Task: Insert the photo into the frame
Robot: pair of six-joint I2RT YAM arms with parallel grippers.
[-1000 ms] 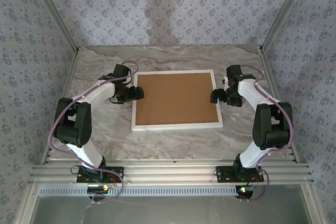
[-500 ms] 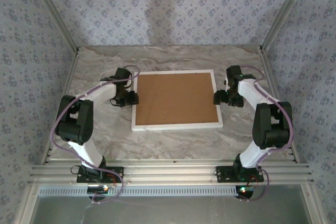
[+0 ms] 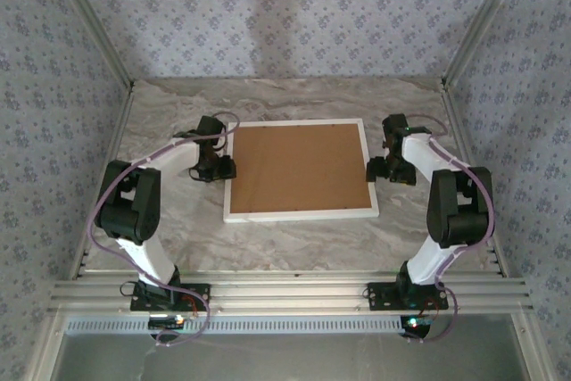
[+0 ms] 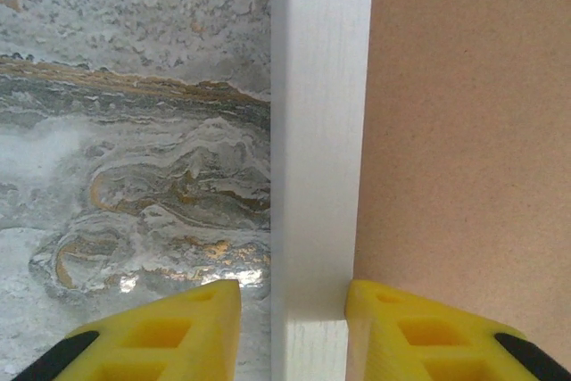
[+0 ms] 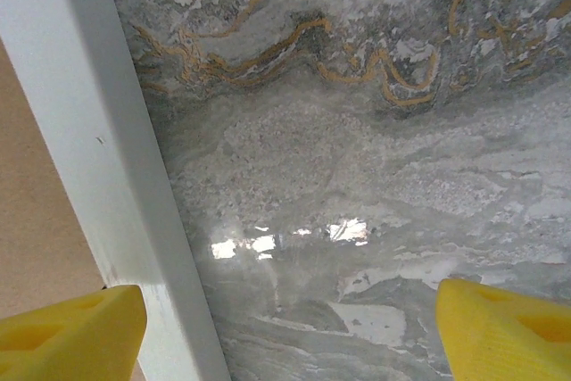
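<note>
Both grippers have stayed at the frame's side edges since a second ago, and the left jaws have narrowed a good deal while the right ones barely changed.

Marble table (image 3: 294, 243) spreads under everything. At its middle the frame (image 3: 299, 214) lies flat and back-up, its white moulding running round the brown board (image 3: 299, 167) that fills the opening. Each arm bends in from its own side of the frame.

Left gripper (image 3: 224, 167) sits at the frame's left edge, about halfway along. In the left wrist view its yellow fingers (image 4: 178, 327) straddle the white moulding, one over bare marble and the other over the board. The jaws stand partly closed. The board-side finger meets the moulding's inner edge, while a sliver of marble shows between the outer finger and the moulding, so nothing is clamped.

Right gripper (image 3: 374, 169) sits at the frame's right edge, roughly level with the left one. Its jaws are spread wide and hold nothing. In the right wrist view one fingertip (image 5: 71, 327) lies over the moulding where it meets the board, and the other is well out over marble.
</note>
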